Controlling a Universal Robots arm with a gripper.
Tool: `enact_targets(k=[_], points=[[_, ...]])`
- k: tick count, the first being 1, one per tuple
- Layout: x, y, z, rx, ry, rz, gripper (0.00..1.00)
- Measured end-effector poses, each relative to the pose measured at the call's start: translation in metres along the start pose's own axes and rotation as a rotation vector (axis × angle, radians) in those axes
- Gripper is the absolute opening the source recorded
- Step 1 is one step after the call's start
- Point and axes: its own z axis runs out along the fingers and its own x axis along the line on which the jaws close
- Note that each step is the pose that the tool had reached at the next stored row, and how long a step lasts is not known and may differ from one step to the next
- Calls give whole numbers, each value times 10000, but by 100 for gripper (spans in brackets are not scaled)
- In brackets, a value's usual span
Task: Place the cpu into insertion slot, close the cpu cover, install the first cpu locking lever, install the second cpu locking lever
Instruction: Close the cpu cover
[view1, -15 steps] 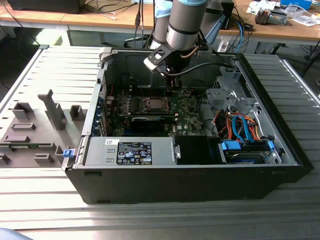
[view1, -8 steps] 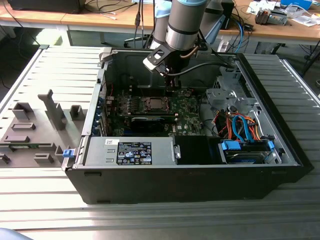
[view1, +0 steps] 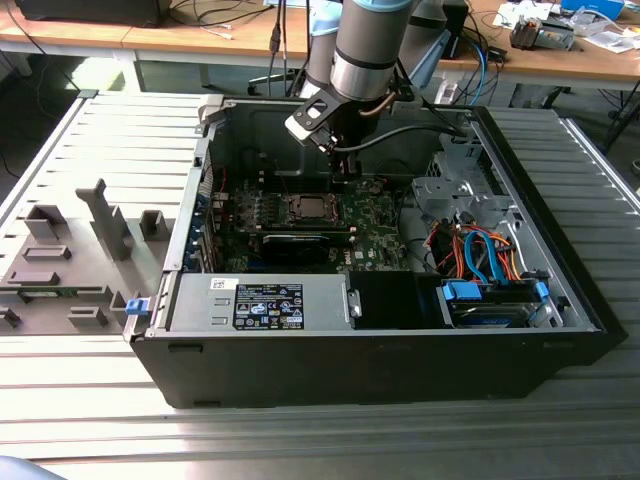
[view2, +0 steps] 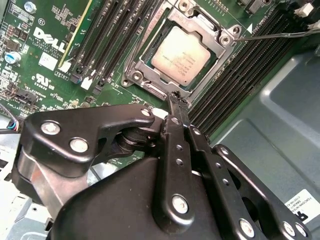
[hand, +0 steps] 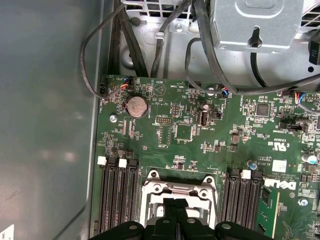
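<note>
Counter (view1: 90, 140): slatted grey surface carrying the open computer case (view1: 350, 365). Grey fixture blocks (view1: 105, 215) stand well apart from the end effector, toward the exterior view's left.
Graphics card (view1: 300, 243): black, lying across the green board, near the end effector and on the camera's side of it in the exterior view.
cpu (view2: 182, 55): silver-topped, seated in the insertion slot (view2: 154, 90), just ahead of the end effector's tips.
cpu cover (view2: 200, 22): lies flat on the slot, its window framing the chip, just beside the tips in both wrist views.
End effector (view2: 176, 98): hangs from the arm inside the case, clenched, its fingers pressed together with nothing between them. The tips are at the slot's near edge, and I cannot tell whether they touch it.
Lever rod (view2: 280, 35): thin metal wire running from the slot's corner over the memory slots (view2: 235, 75), apart from the end effector.
Drive bay (view1: 485, 300): blue and orange cables, well apart from the end effector, toward the exterior view's right.
</note>
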Motion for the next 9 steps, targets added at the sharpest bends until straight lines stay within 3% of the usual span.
enact_targets(k=[3,5,9], points=[[1,-6,2,0,1,1,11],[6,-63,17,0,1,0,11],[6,-70,19,0,1,2,11]])
